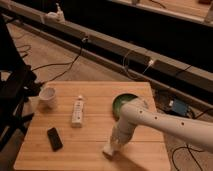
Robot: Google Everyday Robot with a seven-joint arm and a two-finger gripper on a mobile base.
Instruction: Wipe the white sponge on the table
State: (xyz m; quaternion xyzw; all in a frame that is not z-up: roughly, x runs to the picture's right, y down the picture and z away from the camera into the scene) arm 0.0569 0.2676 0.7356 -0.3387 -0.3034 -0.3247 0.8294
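Note:
The white sponge [107, 152] is a small white block held just over the wooden table [95, 97] near its front edge, about the middle. My gripper [111, 147] comes down on it from the right at the end of the white arm and is shut on the sponge, holding it just above the tabletop. The gripper hides part of the sponge.
A white cup [48, 97] stands at the table's left. A long white bar with dark marks [77, 111] lies left of centre. A black phone [54, 138] lies front left. A green bowl [122, 104] sits right of centre, partly behind my arm. Cables run over the floor.

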